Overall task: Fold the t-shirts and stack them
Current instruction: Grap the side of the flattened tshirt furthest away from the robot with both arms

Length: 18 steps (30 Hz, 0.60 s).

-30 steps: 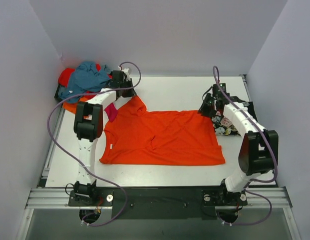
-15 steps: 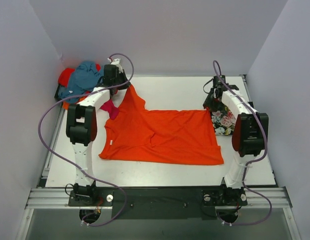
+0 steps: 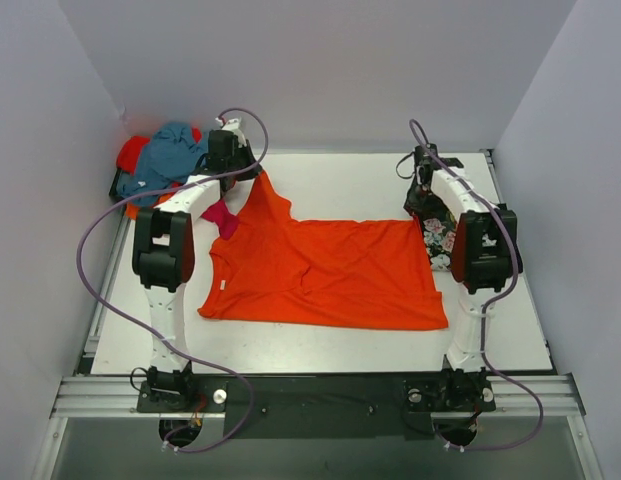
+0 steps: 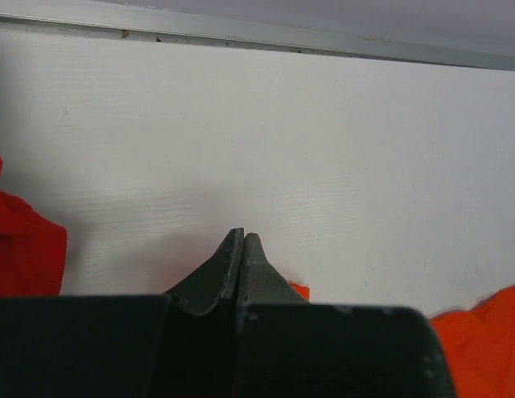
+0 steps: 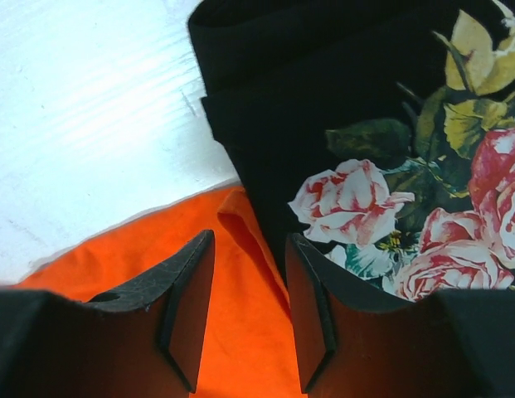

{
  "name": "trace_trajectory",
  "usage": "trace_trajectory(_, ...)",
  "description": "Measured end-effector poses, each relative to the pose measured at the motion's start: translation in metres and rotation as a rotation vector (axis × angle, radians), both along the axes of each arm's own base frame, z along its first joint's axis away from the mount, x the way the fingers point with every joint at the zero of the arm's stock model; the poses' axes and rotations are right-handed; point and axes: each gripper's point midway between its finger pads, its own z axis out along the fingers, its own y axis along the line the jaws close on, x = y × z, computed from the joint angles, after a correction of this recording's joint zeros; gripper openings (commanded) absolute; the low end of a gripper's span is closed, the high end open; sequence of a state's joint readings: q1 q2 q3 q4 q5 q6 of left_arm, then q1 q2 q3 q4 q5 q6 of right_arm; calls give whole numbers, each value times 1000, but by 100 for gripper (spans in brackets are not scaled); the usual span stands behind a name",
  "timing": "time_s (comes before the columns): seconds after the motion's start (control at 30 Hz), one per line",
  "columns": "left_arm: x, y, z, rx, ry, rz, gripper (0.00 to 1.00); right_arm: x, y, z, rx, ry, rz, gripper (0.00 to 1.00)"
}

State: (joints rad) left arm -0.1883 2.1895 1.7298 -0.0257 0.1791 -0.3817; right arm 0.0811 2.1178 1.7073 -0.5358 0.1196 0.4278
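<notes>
One orange shirt (image 3: 330,275) lies spread on the table (image 3: 350,190), its 11 o'clock sleeve pinched and lifted by the left gripper (image 3: 252,172). A shirt pile (image 3: 168,158) sits at 10 o'clock and the floral shirt (image 3: 436,243) at 3 o'clock, with the right gripper (image 3: 418,197) beside it.

Left wrist: jaws pressed together, orange cloth peeking below.

Right wrist: right gripper (image 5: 250,237) parted, empty, above the orange shirt (image 5: 232,332); floral shirt (image 5: 365,124) at 2 o'clock.

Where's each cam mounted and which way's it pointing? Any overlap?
Top external: above and behind the bases, looking down on the table; both arms show whole.
Left wrist: on the left gripper, looking low across the table toward its edge; its shut fingers show.
Right wrist: on the right gripper, looking down at the floral t-shirt; its open fingers show.
Shared: the orange t-shirt appears in all three.
</notes>
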Motion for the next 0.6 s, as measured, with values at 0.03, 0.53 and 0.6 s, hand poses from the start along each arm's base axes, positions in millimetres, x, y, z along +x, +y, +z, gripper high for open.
trace_trajectory(0.03,0,0,0,0,0,0,0,1,2,0,-12,4,9,36)
trace_trajectory(0.53,-1,-2,0,-5,0,-8,0,2,11,-15,-175,88,87,27)
trace_trajectory(0.6,-1,-2,0,-6,0,-10,0,1,8,-12,-207,93,85,21)
